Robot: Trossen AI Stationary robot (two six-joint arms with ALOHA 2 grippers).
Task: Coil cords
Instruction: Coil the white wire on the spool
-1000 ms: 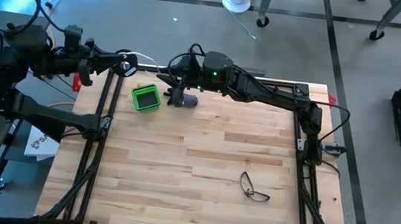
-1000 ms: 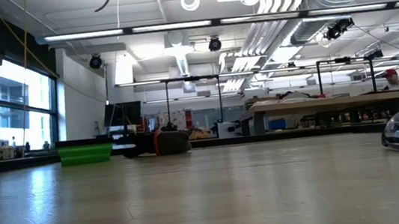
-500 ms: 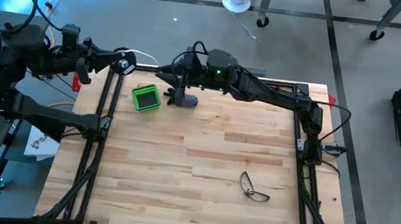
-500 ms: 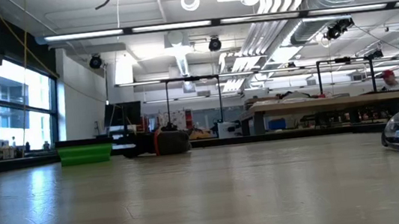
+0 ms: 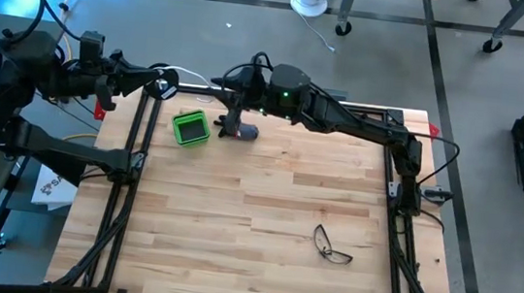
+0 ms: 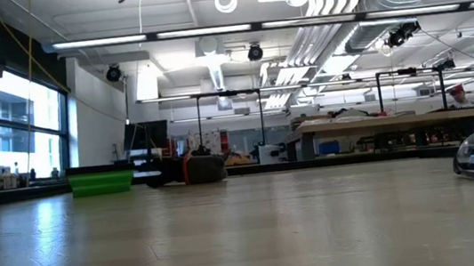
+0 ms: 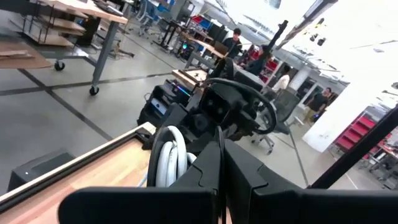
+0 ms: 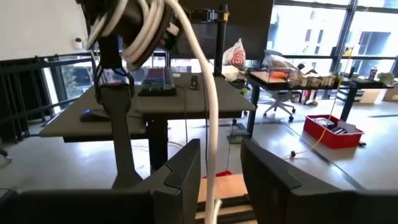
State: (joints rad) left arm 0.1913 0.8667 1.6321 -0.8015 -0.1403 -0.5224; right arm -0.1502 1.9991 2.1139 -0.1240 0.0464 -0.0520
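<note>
The thin white flexible cord [image 5: 192, 73] stretched in the air along the far edge of the pale wooden worktop [image 5: 264, 215], between the two grippers. The left gripper [image 5: 163, 82], past the far-left corner, had its fingers together on a coiled bundle of the cord [image 7: 166, 163]. The right gripper [image 5: 221, 91], at the far edge near the small green square box [image 5: 189, 126], held its fingers slightly apart with the cord [image 8: 210, 124] running between them.

The black reel can be seen; the cord [image 8: 208, 118] runs below the right wrist view's edge.
</note>
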